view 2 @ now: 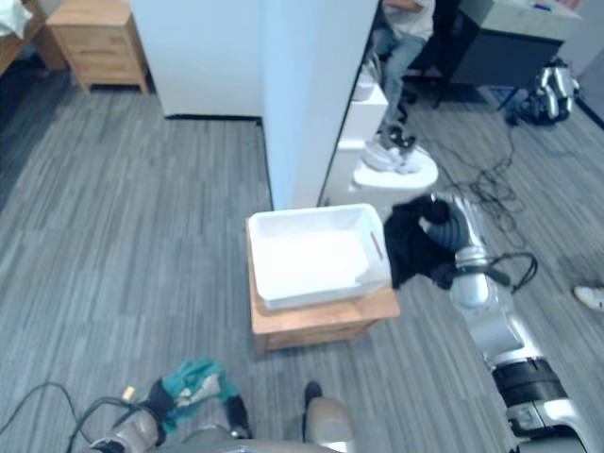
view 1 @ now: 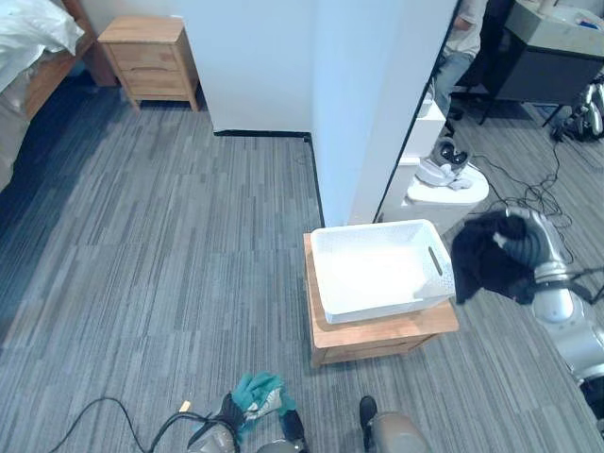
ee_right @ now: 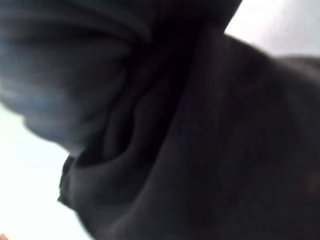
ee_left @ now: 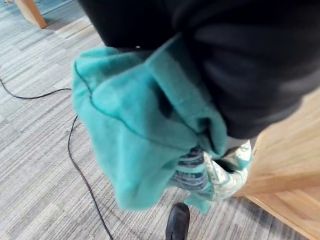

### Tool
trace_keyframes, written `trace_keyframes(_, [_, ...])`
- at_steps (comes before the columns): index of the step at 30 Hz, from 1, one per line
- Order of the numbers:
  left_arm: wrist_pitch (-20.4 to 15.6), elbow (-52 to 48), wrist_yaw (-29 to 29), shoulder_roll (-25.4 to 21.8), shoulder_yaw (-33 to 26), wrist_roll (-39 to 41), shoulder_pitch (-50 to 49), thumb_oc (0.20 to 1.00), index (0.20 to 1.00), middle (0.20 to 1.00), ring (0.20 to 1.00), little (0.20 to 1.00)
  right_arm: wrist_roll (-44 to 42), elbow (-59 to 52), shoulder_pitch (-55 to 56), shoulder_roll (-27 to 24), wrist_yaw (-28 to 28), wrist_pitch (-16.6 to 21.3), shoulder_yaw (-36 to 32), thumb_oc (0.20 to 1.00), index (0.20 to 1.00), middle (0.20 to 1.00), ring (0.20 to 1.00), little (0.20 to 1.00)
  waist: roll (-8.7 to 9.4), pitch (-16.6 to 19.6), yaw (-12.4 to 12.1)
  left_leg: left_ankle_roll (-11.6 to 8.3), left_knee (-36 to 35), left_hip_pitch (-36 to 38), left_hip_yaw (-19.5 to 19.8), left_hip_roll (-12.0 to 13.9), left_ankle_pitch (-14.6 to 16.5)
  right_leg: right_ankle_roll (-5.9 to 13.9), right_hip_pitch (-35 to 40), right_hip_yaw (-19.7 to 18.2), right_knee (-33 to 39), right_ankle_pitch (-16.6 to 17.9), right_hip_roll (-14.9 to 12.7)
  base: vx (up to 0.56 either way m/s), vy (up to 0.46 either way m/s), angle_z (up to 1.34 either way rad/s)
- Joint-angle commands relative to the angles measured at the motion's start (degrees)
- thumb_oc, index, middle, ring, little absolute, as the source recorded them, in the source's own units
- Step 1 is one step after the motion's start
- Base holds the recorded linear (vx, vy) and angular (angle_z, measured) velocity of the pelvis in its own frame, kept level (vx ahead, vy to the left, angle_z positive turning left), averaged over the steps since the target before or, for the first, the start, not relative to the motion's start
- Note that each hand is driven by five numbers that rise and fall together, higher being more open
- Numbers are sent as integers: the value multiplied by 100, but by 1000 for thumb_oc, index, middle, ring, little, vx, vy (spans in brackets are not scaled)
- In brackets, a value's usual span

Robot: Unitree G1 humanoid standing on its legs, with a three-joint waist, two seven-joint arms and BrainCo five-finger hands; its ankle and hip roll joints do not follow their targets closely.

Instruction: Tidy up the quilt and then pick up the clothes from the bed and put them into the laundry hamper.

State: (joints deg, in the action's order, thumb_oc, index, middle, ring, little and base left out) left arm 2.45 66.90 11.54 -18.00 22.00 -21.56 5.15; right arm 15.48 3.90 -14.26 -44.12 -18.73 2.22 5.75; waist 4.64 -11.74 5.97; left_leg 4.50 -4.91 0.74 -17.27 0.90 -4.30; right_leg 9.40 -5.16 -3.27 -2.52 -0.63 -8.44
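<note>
A white laundry hamper (view 1: pixel 377 269) sits on a low wooden nightstand (view 1: pixel 382 335) in front of me. Just right of its rim, my right hand (view 1: pixel 528 247) is shut on a bunched black garment (view 1: pixel 483 257), which hangs level with the hamper's right wall. In the right wrist view the black garment (ee_right: pixel 190 150) hides the fingers. Low at the near left, my left hand (view 1: pixel 225 417) is shut on a teal garment (view 1: pixel 257 391), held above the carpet. That teal garment (ee_left: pixel 140 145) hangs in folds past the hand's dark cover (ee_left: pixel 240 55), with a patterned piece underneath.
A white wall corner (view 1: pixel 368 104) stands right behind the hamper. The bed (view 1: pixel 24 57) and a wooden nightstand (view 1: pixel 151 57) are at the far left. A person (view 1: pixel 462 38) sits at the far right behind a round white base (view 1: pixel 444 184). Cables cross the carpet there.
</note>
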Motion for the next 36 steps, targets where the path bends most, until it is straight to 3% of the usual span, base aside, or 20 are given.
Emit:
trace_keyframes(1, [-141, 65, 158, -162, -65, -134, 65, 200, 200, 200, 200, 200, -40, -17, -1119, -342, -217, 320, 12, 200, 200, 200, 200, 200, 24, 87, -234, -663, 1, 362, 194, 306, 824, 128, 50, -217, 36, -203, -59, 87, -120, 53])
trace_keyframes(3, [-138, 94, 176, -170, -124, -110, 39, 200, 200, 200, 200, 200, -90, 74, -1332, -301, -222, 317, 200, 200, 200, 200, 200, 200, 45, 107, -252, -670, -1, 378, 172, 304, 827, 148, 115, -194, 169, -125, -94, 65, -121, 43])
trace_keyframes(4, [-140, 120, 219, -174, -222, 27, -41, 200, 200, 200, 200, 200, -103, 280, -1771, -346, -103, 303, 617, 200, 200, 200, 200, 200, 59, 139, -365, -709, -4, 404, 125, 337, 794, 169, 188, -74, 286, -13, -113, 75, -154, 36])
trace_keyframes(9, [-238, 22, 360, -97, -452, 578, -149, 200, 200, 200, 200, 200, -159, 888, -2223, -284, 271, 196, 1340, 200, 200, 200, 200, 200, -27, 113, -515, -836, -9, 377, 240, 433, 705, 81, 426, 147, 550, -9, -61, 55, -150, 3])
trace_keyframes(15, [-728, -1586, 782, -320, -709, 1311, -122, 200, 200, 200, 200, 200, 4, 1560, -1899, 186, 434, 134, 1771, 200, 200, 200, 200, 200, -251, 42, -636, -965, -9, 248, 445, 551, 585, -17, 583, 422, 752, -92, 13, 1, -119, 22])
trace_keyframes(16, [-800, -1950, 794, -427, -730, 1328, -144, 200, 200, 200, 200, 200, 104, 1656, -1841, 290, 452, 128, 1858, 473, 473, 473, 473, 473, -281, 50, -647, -982, -9, 240, 479, 574, 571, -35, 608, 449, 752, -125, 33, 4, -102, 16])
trace_keyframes(17, [-878, -2291, 828, -533, -736, 1311, -120, 200, 200, 200, 200, 200, 200, 1721, -1775, 355, 464, 116, 1917, 1000, 1000, 1000, 1000, 1000, -316, 55, -668, -993, -9, 241, 497, 584, 565, -48, 630, 473, 752, -149, 53, 11, -102, 18])
trace_keyframes(23, [-1212, -3971, 938, -819, -1203, 1970, -32, 200, 200, 200, 200, 200, 964, 2151, -1475, 680, 430, -86, 2137, 1000, 1000, 1000, 1000, 1000, -435, 117, -673, -1072, -9, 300, 612, 673, 501, -141, 807, 568, 752, -296, 150, 10, -90, 13])
trace_keyframes(25, [-1290, -4398, 961, -898, -1316, 2065, -37, 200, 200, 200, 200, 200, 1250, 2067, -1419, 559, 396, -107, 2110, 1000, 1000, 1000, 1000, 1000, -446, 126, -652, -1086, -9, 328, 612, 694, 502, -148, 846, 584, 752, -318, 162, 24, -54, 7])
trace_keyframes(27, [-1618, -5372, 747, -952, -1539, 2540, -17, 200, 200, 200, 200, 200, 2116, 1696, -905, -2, 383, -27, 2007, 1000, 1000, 1000, 1000, 1000, -461, 188, -482, -1132, -9, 405, 567, 748, 486, -170, 905, 563, 752, -361, 214, 39, -61, -1])
trace_keyframes(29, [-1610, -5390, 736, -953, -1532, 2549, -33, 200, 200, 200, 200, 200, 2125, 1664, -865, -14, 395, -31, 1981, 1000, 1000, 1000, 1000, 1000, -466, 197, -491, -1134, -9, 409, 567, 751, 489, -171, 909, 564, 752, -363, 217, 15, -31, 0])
trace_keyframes(30, [-1653, -5927, 540, -1086, -1429, 2486, 121, 200, 200, 200, 200, 200, 2452, 1648, -371, -368, 460, 100, 1921, 1000, 1000, 1000, 1000, 1000, -468, 238, -310, -1162, -9, 456, 494, 795, 485, -168, 917, 514, 752, -381, 245, 37, -41, -8])
trace_keyframes(33, [-1636, -6233, 586, -1039, -1182, 2276, 479, 200, 200, 200, 200, 200, 2500, 1324, 613, -597, 315, 222, 1348, 1000, 1000, 1000, 1000, 1000, -480, 276, 42, -1192, -9, 528, 319, 853, 512, -156, 910, 394, 752, -386, 279, 34, -45, -10])
trace_keyframes(34, [-1639, -6222, 592, -1033, -1154, 2271, 494, 200, 200, 200, 200, 200, 2504, 1301, 660, -604, 319, 223, 1305, 1000, 1000, 1000, 1000, 1000, -483, 279, 16, -1193, -9, 531, 315, 854, 514, -156, 911, 390, 752, -386, 280, 15, -32, -15])
trace_keyframes(35, [-1584, -6200, 625, -1019, -939, 2065, 788, 200, 200, 200, 200, 200, 2502, 1271, 984, -625, 283, 240, 1126, 1000, 1000, 1000, 1000, 1000, -503, 292, 205, -1198, -9, 568, 202, 869, 533, -147, 884, 306, 752, -385, 292, 5, -9, -26])
trace_keyframes(36, [-1586, -6187, 631, -1014, -920, 2060, 806, 200, 200, 200, 200, 200, 2504, 1262, 1005, -626, 284, 240, 1103, 1000, 1000, 1000, 1000, 1000, -505, 294, 187, -1198, -9, 566, 196, 869, 535, -147, 879, 301, 752, -385, 293, 5, -9, -36])
